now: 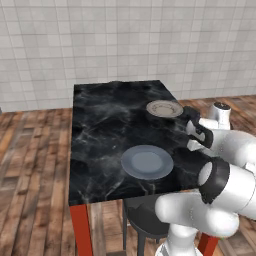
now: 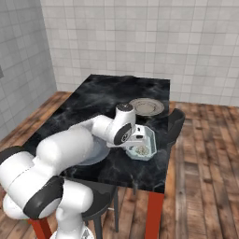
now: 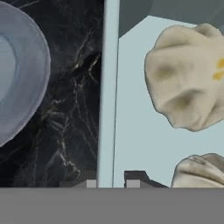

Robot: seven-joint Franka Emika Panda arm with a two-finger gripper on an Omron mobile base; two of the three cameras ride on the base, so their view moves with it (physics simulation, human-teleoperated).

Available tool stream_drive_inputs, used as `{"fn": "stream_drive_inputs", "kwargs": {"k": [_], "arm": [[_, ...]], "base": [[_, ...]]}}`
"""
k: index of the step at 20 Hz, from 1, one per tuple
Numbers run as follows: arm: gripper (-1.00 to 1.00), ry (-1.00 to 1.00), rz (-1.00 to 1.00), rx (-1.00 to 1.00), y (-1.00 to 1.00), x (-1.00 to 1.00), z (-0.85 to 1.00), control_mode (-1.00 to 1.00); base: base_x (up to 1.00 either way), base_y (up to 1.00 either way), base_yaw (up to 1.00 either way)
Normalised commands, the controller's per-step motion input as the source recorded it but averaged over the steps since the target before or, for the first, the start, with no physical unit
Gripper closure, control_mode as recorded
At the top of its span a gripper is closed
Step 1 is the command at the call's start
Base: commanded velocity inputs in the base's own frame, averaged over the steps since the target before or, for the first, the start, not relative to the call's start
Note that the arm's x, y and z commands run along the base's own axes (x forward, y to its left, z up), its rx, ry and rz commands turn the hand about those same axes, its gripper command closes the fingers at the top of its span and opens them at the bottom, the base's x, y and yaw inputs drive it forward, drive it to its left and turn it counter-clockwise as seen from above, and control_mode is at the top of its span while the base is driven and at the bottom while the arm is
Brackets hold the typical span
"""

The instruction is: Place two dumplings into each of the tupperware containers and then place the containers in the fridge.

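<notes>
Nearest, in the hand view, the gripper (image 3: 111, 183) had its jaws closed narrow on the near rim of the tub (image 3: 108, 87); one tip sat outside the wall, the other just inside. The rim ran straight away from the fingers, toward 12 o'clock, so the grip was across the wall.

Inside the tub, two dumplings: one (image 3: 189, 76) at about 2 o'clock from the tips, one (image 3: 199, 170) at 3 o'clock, close beside them. Both pale tan, lumpy, crimped; the farther one had small yellow flecks. They lay apart from the gripped wall on the pale blue-green floor.

The blue-grey plate (image 3: 19, 70) lay at 10 o'clock, outside the tub, on the black marble table (image 1: 107, 115).

Right base view: tub (image 2: 142, 142) near the table's right edge, hand down on its left side. Beige plate (image 2: 146, 107) farther back. Judgement: this tub looked filled; lifting it toward the fridge seemed next. Thin one-sided grip may tilt.
</notes>
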Motion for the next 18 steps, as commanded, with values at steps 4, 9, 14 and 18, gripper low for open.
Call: {"fn": "stream_drive_inputs", "kwargs": {"k": [4, 9, 14, 18], "arm": [[1.0, -0.01, 0.39, -0.18, 0.38, -0.51, 0.5, -1.0], [1.0, 0.01, 0.53, -0.18, 0.52, -0.38, 0.41, -1.0], [1.0, 0.05, 0.62, -0.13, 0.64, -0.22, 0.3, -1.0], [1.0, 0.17, 0.5, -0.13, 0.7, -0.11, 0.45, -1.0]], "base": [[0.0, 0.0, 0.0], [0.0, 0.0, 0.0], [0.0, 0.0, 0.0], [0.0, 0.0, 0.0]]}}
